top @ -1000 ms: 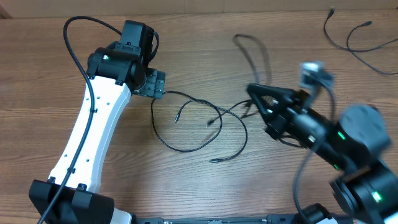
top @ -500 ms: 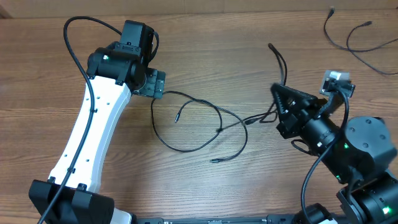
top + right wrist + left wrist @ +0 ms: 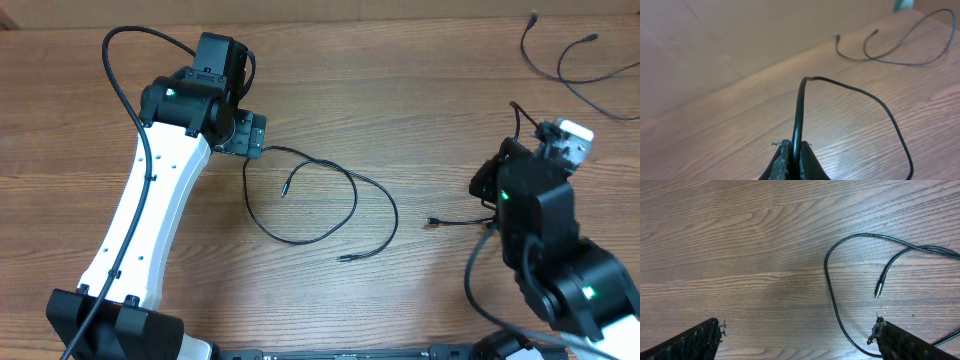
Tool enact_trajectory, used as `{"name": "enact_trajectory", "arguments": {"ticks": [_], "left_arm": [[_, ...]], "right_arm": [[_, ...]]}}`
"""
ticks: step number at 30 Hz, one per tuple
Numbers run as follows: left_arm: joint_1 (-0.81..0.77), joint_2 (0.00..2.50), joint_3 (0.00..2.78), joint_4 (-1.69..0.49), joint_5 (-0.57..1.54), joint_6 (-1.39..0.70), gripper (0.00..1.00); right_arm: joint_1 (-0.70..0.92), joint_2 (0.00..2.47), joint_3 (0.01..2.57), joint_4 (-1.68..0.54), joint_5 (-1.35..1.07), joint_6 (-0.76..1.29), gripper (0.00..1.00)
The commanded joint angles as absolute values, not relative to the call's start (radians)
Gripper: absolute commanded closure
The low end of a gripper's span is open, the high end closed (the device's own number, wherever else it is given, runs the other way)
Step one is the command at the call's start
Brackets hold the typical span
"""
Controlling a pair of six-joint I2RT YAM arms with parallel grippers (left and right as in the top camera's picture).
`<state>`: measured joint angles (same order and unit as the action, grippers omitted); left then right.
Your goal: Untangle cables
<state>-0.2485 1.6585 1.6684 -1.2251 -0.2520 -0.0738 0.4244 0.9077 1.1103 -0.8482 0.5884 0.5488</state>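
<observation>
One thin black cable [image 3: 352, 196] lies in a loose loop mid-table, its plug ends free. In the left wrist view that cable [image 3: 832, 295] curves past a plug tip [image 3: 879, 287]. My left gripper [image 3: 248, 135] hovers open over the loop's left end, and the left gripper [image 3: 797, 332] has bare wood between its fingers. My right gripper [image 3: 514, 148] is raised at the right, shut on a second cable [image 3: 801, 105] that arcs up from the right gripper [image 3: 796, 149]. This held cable trails down to a plug [image 3: 433, 221] on the table.
A third thin cable [image 3: 578, 62] lies at the far right corner, also seen behind the held cable [image 3: 900, 61] in the right wrist view. The left arm's white link [image 3: 150, 215] stretches across the table's left side.
My right gripper has swung right and lowered, drawing its cable out of the middle loop. The two cables now lie apart. The left arm has not moved.
</observation>
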Motion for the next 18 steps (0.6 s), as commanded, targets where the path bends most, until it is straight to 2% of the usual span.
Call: {"name": "enact_trajectory", "arguments": {"ticks": [1, 7, 18], "left_arm": [[-0.249, 1.664, 1.663, -1.222, -0.264, -0.059, 0.0], [-0.249, 1.664, 1.663, -1.222, -0.264, -0.059, 0.0], [-0.249, 1.664, 1.663, -1.222, -0.264, -0.059, 0.0]], "right_arm": [[0.372, 0.991, 1.114, -0.832, 0.612, 0.544, 0.96], [0.207, 1.111, 1.114, -0.788, 0.461, 0.547, 0.96], [-0.299, 1.262, 1.114, -0.687, 0.155, 0.547, 0.96]]}}
